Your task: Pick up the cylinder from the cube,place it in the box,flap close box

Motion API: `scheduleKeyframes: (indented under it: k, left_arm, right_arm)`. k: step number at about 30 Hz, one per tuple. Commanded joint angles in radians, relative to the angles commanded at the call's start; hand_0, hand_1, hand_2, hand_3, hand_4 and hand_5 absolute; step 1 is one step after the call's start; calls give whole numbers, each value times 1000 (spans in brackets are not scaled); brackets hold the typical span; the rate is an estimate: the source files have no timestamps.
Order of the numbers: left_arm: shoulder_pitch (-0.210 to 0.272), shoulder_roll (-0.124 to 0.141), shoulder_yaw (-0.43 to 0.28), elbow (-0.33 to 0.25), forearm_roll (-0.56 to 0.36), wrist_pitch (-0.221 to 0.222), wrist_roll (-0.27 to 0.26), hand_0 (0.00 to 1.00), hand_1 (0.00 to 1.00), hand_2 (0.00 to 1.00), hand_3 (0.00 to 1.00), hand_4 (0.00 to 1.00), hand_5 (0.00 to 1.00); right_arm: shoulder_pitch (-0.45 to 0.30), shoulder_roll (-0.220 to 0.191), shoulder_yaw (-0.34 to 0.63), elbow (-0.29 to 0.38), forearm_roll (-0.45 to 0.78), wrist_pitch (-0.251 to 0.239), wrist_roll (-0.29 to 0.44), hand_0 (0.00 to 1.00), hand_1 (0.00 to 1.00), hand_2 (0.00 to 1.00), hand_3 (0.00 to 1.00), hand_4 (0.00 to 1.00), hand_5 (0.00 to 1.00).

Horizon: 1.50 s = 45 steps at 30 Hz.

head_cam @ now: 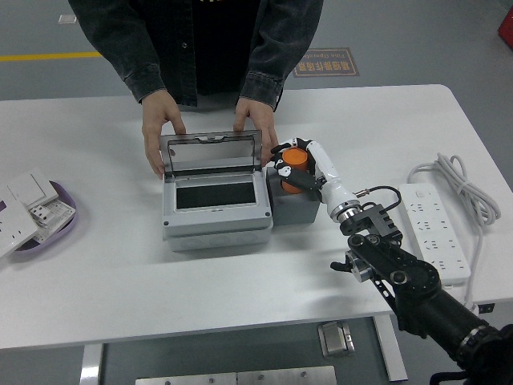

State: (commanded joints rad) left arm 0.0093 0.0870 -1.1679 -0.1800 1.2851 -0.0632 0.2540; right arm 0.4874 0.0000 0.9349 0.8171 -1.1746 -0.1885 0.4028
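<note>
An orange cylinder stands on top of a dark grey cube, just right of the grey box. The box's clear flap lid stands upright and open. My right hand reaches in from the lower right and its fingers are curled around the cylinder. A person at the far side holds the box's back corners, one hand on the left and one on the right. My left arm is out of view.
A white power strip with a coiled cable lies at the right. A purple tray with white switch plates sits at the left edge.
</note>
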Motion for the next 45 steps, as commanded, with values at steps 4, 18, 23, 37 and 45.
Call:
scheduleKeyframes:
  k: [4,18,23,37,45]
  left_arm:
    - [2,-1,6,0,-7,0,-3,600,584,568,605,685,290]
    - [12,0,-26,0,25,1,7,600,584,571,611,689,312]
    - [13,0,-35,0,33,1,9,600,584,571,611,686,308]
    - [18,0,-103,-8,96,2,36,599,584,574,615,703,346]
    - [16,-1,-110,-8,103,0,38,599,583,575,618,712,371]
  right_arm:
    - [2,-1,0,6,2,-13,14,341,398,380,277,2,2]
    - [-12,-24,-46,234,-86,-96,-6,327,376,315,215,2,2]
    - [-12,-28,-128,364,-121,-71,-72,256,297,298,211,2,2]
    - [83,-5,-217,478,-525,-51,-412,2,166,267,199,2,2]
    - [106,0,-264,404,-782,-37,-615,2,134,265,211,2,2]
